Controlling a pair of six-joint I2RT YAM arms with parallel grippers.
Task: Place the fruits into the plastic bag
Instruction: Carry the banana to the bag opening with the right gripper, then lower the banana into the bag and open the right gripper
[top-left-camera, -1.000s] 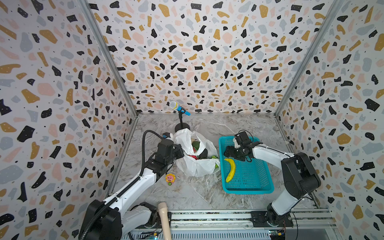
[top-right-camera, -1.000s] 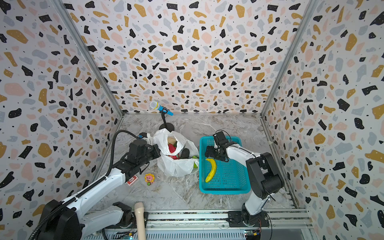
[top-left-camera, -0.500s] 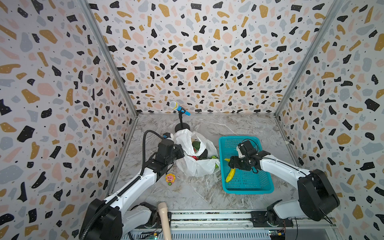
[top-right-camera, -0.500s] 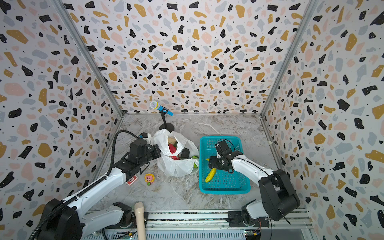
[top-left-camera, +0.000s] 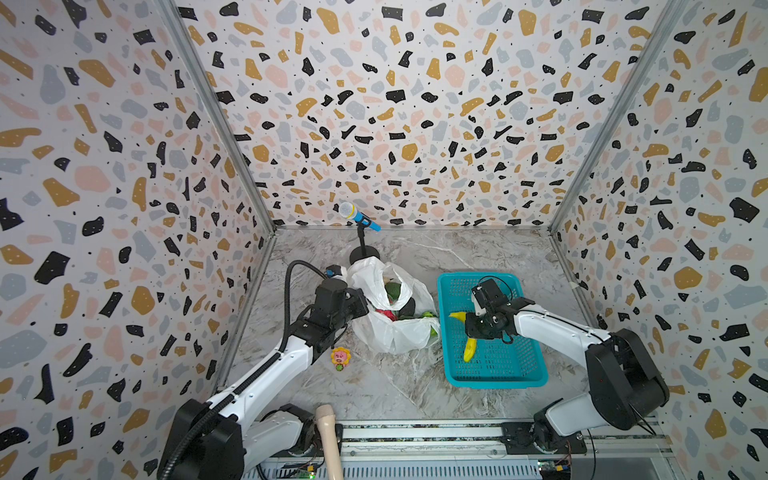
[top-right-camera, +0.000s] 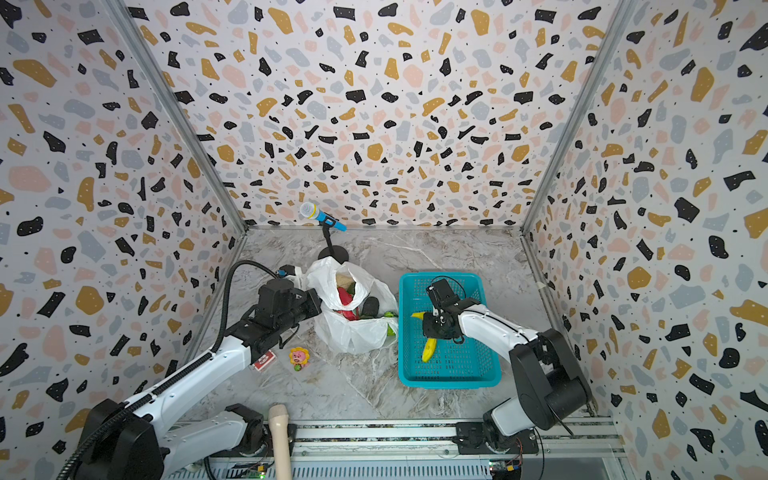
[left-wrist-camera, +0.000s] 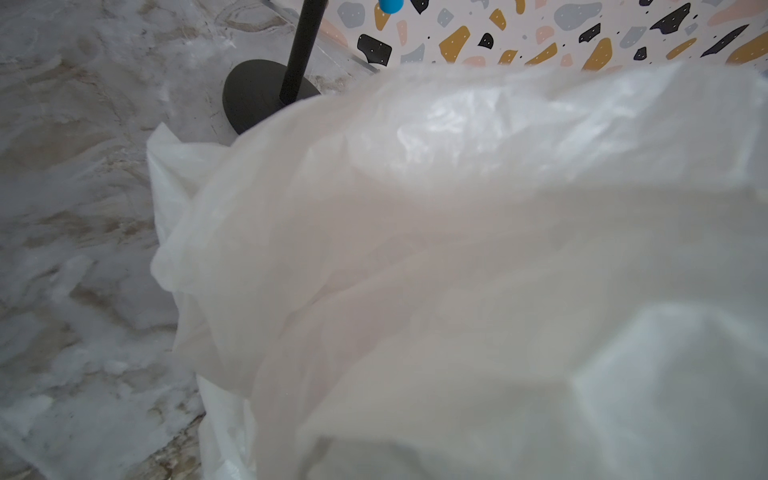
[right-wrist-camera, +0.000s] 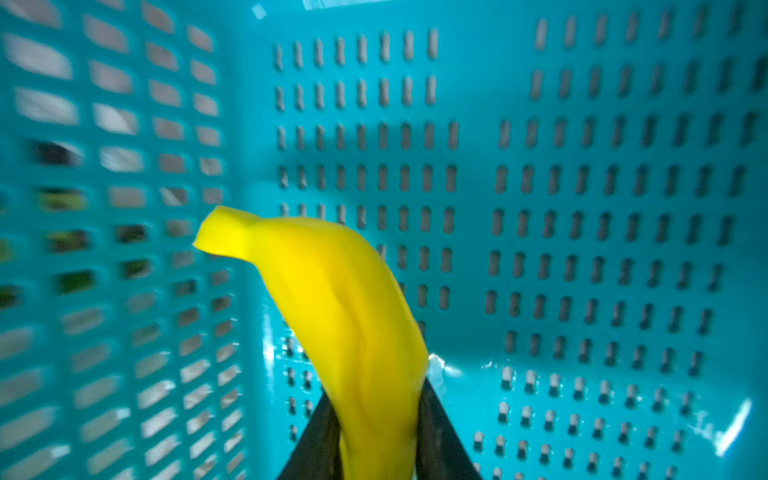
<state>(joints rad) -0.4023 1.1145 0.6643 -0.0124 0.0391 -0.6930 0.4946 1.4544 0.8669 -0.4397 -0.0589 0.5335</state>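
Several fruits (top-right-camera: 345, 302) already lie in the plastic bag (top-left-camera: 392, 337), its rim pinched in my closed left gripper (top-left-camera: 360, 301); my right gripper (right-wrist-camera: 376, 395) clamps the banana (right-wrist-camera: 332, 307), the only fruit I see left in the teal basket (top-left-camera: 494, 380), so lifting and bagging it remains.

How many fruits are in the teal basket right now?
1. The banana is in the basket, on the side nearest the plastic bag, with the right gripper closed on its middle. The arm covers part of the basket floor, so another could be hidden.
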